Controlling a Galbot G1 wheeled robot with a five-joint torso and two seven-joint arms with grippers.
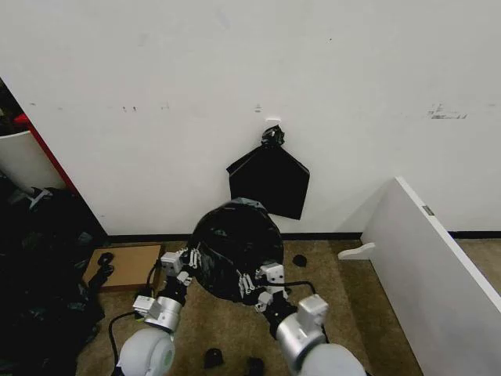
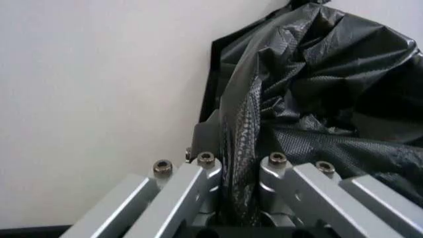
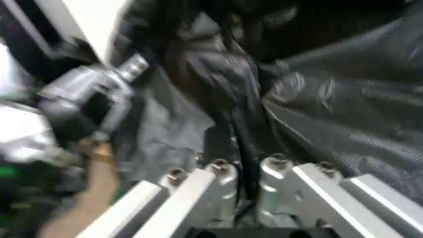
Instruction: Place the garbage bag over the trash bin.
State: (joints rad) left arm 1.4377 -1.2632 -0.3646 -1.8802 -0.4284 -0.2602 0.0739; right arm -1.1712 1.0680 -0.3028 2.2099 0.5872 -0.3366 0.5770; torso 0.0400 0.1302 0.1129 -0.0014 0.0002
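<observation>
The garbage bag (image 1: pixel 233 249), black and crinkly, is stretched into a round dome between my two grippers, low in front of the wall. My left gripper (image 1: pixel 190 258) is shut on the bag's left edge; the left wrist view shows a fold of the bag (image 2: pixel 317 89) pinched in that gripper (image 2: pixel 240 166). On the front right edge my right gripper (image 1: pixel 249 283) is shut too, with the bag (image 3: pixel 317 94) clamped in it (image 3: pixel 242 167) in the right wrist view. There the left gripper (image 3: pixel 99 91) shows farther off. The trash bin is hidden.
A flat black bundle (image 1: pixel 270 182), knotted at its top, hangs on the white wall behind the bag. A large white slanted panel (image 1: pixel 438 266) stands at the right. A cardboard box (image 1: pixel 125 266) and dark clutter (image 1: pixel 39 266) lie left. Small black scraps (image 1: pixel 300 260) dot the floor.
</observation>
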